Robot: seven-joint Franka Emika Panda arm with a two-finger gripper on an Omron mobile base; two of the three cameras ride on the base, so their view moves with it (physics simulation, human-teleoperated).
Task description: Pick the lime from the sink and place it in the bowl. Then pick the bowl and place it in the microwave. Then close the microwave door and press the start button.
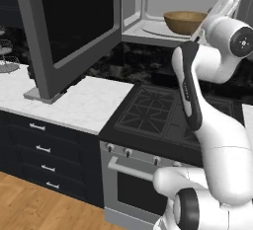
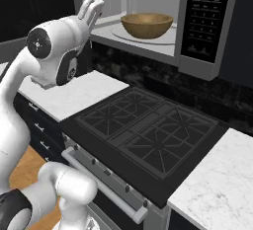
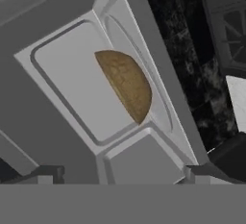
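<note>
Control panel (image 2: 205, 14) beside microwave (image 2: 163, 21) cavity carrying rows of pale writing, too small for reading. Bowl (image 2: 147, 24) sitting on turntable plate (image 2: 165, 35) inside, near front lip. Microwave door (image 1: 69, 31) hanging wide open over counter (image 1: 74, 100). Gripper (image 3: 120, 174) hovering outside opening, jaws spread, gripping nothing. Lime possibly in bowl, hidden by rim. Stove (image 2: 148, 130) lying bare below.

Flat even rendered light, no glare, soft faint shadows, pale microwave (image 2: 148, 7) interior bright, backsplash and door glass very dark, low resolution, slightly soft edges, hand view rolled sideways
</note>
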